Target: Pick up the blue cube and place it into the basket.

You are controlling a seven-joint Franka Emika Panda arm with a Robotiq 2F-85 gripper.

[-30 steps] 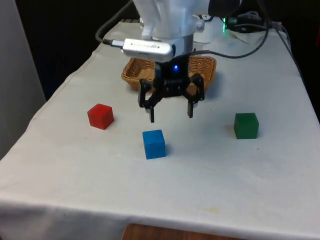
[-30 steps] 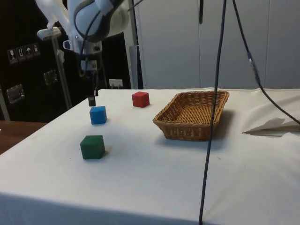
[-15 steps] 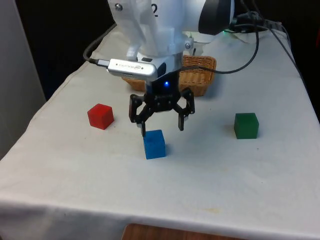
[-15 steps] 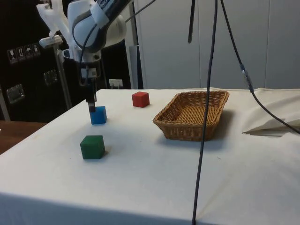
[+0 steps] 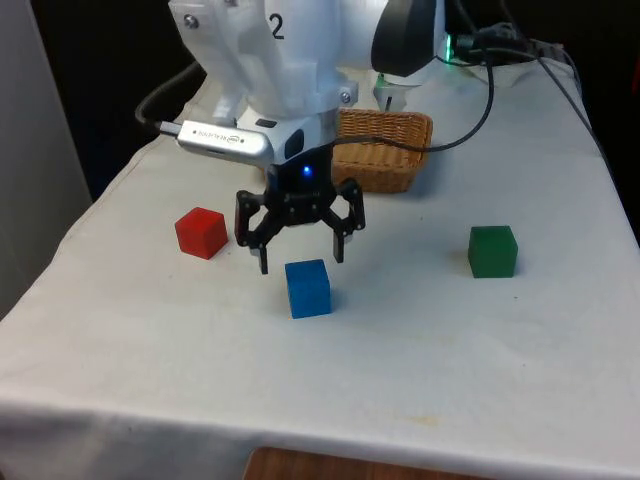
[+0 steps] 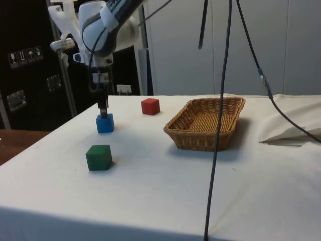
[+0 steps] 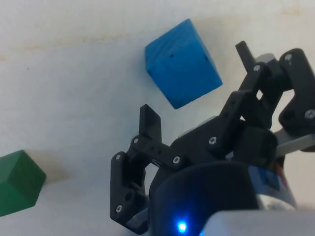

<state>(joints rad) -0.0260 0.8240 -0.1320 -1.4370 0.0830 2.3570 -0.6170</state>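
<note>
The blue cube (image 5: 308, 288) (image 6: 105, 123) (image 7: 182, 62) rests on the white cloth near the table's middle. My gripper (image 5: 301, 263) (image 6: 103, 114) (image 7: 197, 83) hovers open just above and slightly behind the cube, its black fingers spread wider than the cube. Nothing is between the fingers. The wicker basket (image 5: 385, 150) (image 6: 205, 123) stands behind the gripper, towards the robot's base, partly hidden by the arm in the front view.
A red cube (image 5: 201, 232) (image 6: 150, 106) lies at the front view's left. A green cube (image 5: 492, 250) (image 6: 99, 157) (image 7: 17, 182) sits at the front view's right. Black cables (image 6: 220, 100) hang across the side view in front of the basket.
The open gripper has travelled a little towards the front view's left and lower, ending just over the blue cube. The cubes have stayed put.
</note>
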